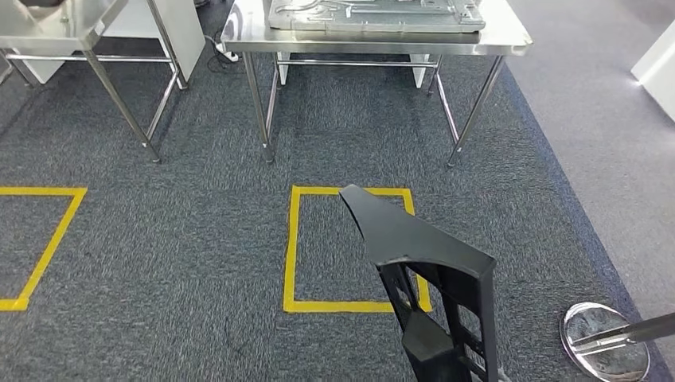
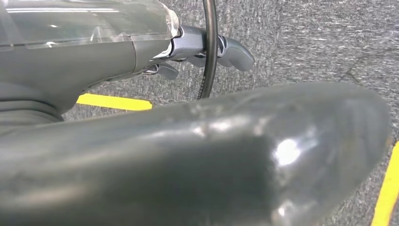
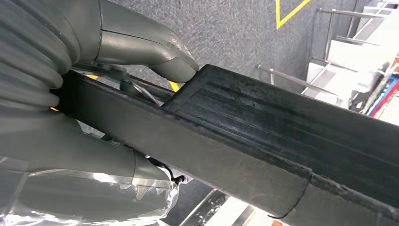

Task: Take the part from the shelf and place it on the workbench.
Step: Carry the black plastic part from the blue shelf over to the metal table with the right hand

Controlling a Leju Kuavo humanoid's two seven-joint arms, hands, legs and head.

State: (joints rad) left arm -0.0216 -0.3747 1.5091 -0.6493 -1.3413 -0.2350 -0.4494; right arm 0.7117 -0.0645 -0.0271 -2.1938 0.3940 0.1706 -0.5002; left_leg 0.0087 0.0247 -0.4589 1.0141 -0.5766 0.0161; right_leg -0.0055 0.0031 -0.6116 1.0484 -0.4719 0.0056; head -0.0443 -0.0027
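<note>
One black part [image 1: 434,270] is already riding off the shelf, so the taking looks done; what is left, as I judge it, is crossing the carpet and setting it on the steel surface [image 1: 509,36] standing far ahead. The right hand [image 3: 70,117] is grasping the part, its thick grey thumb pressing on the ribbed, matt plastic edge. The part is long and angular, with open slots at its near end. The left hand [image 2: 207,52] is hanging over speckled grey carpet; it is released, not clenched.
</note>
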